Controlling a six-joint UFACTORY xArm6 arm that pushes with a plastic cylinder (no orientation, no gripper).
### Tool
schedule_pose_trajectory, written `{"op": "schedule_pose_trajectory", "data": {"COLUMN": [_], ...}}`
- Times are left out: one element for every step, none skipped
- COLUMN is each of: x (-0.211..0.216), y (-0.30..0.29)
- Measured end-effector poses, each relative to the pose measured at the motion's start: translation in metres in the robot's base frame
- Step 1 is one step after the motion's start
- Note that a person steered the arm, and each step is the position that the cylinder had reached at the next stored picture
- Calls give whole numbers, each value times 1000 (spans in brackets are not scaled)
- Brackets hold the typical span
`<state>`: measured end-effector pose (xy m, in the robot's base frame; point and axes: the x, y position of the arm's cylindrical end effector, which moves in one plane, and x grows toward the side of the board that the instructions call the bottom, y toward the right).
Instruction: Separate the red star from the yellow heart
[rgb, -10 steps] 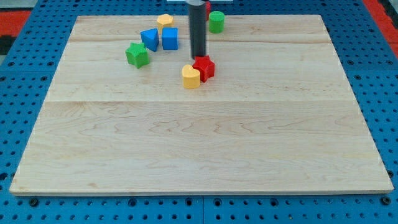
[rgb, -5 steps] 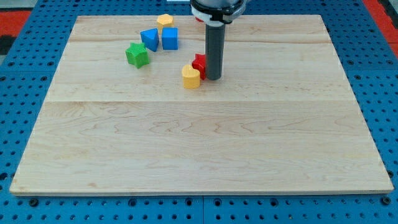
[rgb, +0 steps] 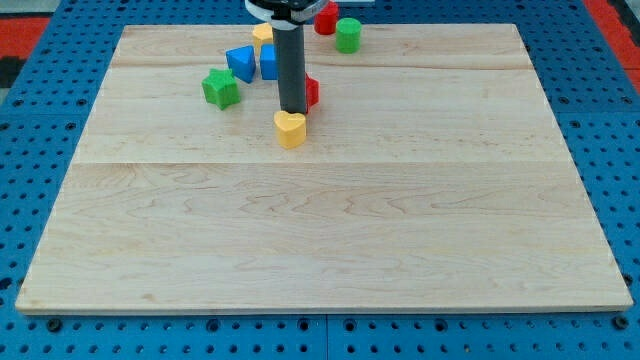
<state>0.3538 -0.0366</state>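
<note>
The yellow heart (rgb: 290, 130) lies on the wooden board, left of centre in the view's upper half. The red star (rgb: 311, 92) sits just above and right of it, mostly hidden behind my rod. My tip (rgb: 292, 111) rests right at the heart's top edge, to the left of the red star, between the two blocks.
A green star block (rgb: 221, 88), two blue blocks (rgb: 240, 63) (rgb: 268, 63) and a yellow block (rgb: 262, 34) cluster at the upper left. A red block (rgb: 326, 19) and a green cylinder (rgb: 347, 35) stand at the top edge. The board (rgb: 320, 230) lies on a blue pegboard.
My rod swung from above the red star to its right, then to its left. The yellow heart shifted left and down; the red star moved up a little.
</note>
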Motion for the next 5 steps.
{"op": "schedule_pose_trajectory", "data": {"x": [-15, -18, -19, -28, -31], "y": [-11, -12, -12, -9, 12]}}
